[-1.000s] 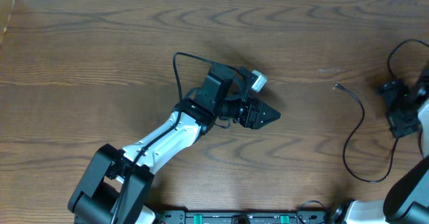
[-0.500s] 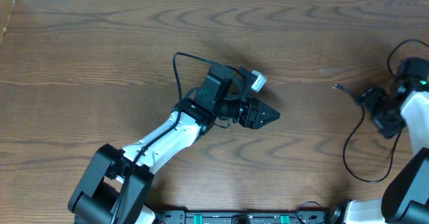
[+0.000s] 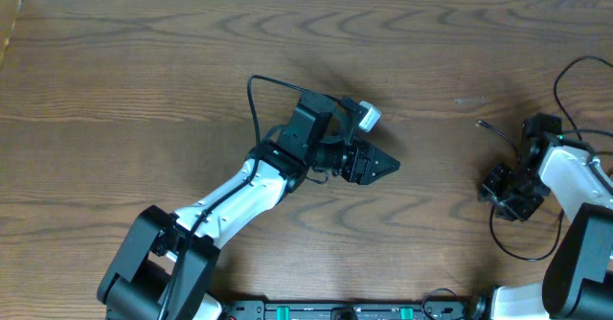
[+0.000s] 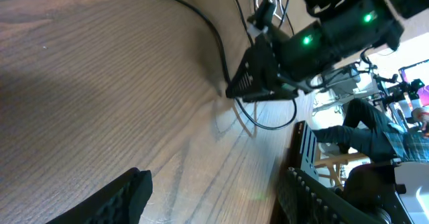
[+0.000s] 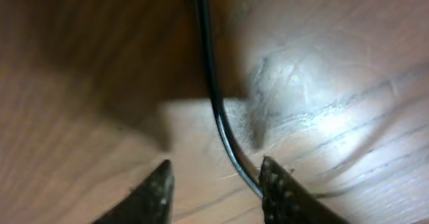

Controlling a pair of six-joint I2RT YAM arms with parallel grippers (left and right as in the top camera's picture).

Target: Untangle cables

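Near the table's (image 3: pixel 144 71) right edge the right gripper (image 5: pixel 216 170) straddles the black cable (image 5: pixel 204 56), its jaws apart with the cord lying against one finger (image 5: pixel 278 190) rather than centred, so a pinch may nudge it out sideways or catch only its edge. The left gripper (image 4: pixel 214 184) hangs released and empty mid-table, too far off to steady the cord, so a hard pull could drag it off the edge

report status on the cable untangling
Left gripper open, empty. Right gripper straddling black cable, jaws apart. Nothing in the way.
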